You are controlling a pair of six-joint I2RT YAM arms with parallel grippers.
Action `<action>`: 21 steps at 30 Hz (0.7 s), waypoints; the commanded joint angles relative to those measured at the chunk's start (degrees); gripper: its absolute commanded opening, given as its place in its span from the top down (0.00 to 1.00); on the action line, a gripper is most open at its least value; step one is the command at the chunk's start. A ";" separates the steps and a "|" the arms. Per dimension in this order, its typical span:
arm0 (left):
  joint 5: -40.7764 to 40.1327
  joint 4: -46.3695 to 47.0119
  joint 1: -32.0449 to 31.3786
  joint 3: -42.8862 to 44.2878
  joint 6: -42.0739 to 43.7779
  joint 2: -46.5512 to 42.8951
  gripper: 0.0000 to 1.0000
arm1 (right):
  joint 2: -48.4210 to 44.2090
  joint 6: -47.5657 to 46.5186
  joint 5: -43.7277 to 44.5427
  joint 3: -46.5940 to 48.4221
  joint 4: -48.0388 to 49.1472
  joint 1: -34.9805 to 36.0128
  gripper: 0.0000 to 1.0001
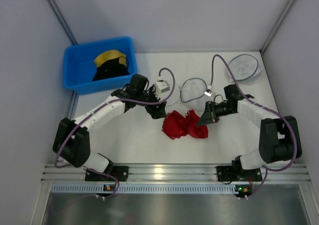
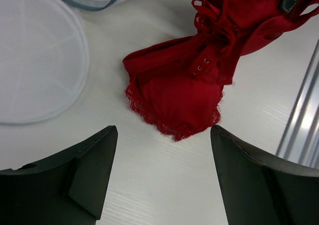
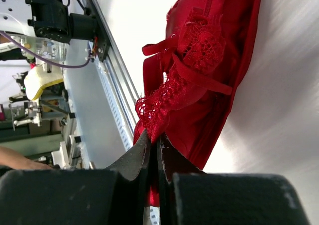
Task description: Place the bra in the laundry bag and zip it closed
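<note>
Right gripper [image 3: 153, 141] clamped on bra [image 1: 183, 125], centre frame; left gripper [image 2: 163, 135] spread, empty. Mid-pickup, bagging not begun. Needs lifting up-frame into laundry bag [image 1: 192, 91] without snagging lace.

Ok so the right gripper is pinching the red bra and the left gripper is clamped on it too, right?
No. The left gripper is open: the left wrist view shows its fingers wide apart, not touching the bra. The right gripper is pinching the bra, as you said.
</note>
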 commanded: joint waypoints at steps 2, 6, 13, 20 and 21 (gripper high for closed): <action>-0.29 7.38 -6.36 6.92 12.18 9.19 0.19 | -0.10 -3.26 0.69 0.80 -0.46 -1.02 1.00; -1.52 11.67 -9.70 10.10 17.72 17.80 0.18 | 2.01 -4.31 -0.10 1.60 -1.61 -1.20 0.99; -3.28 13.97 -12.17 10.81 24.32 24.85 0.29 | 4.56 -5.02 -0.72 2.21 -2.40 -1.37 0.98; -4.24 5.01 -11.82 3.80 24.94 15.13 1.00 | 5.09 -4.23 0.77 2.30 -2.05 -3.66 0.99; -4.68 4.66 -11.21 2.47 24.24 13.36 1.00 | 5.00 -3.36 1.30 2.21 -1.61 -3.75 1.00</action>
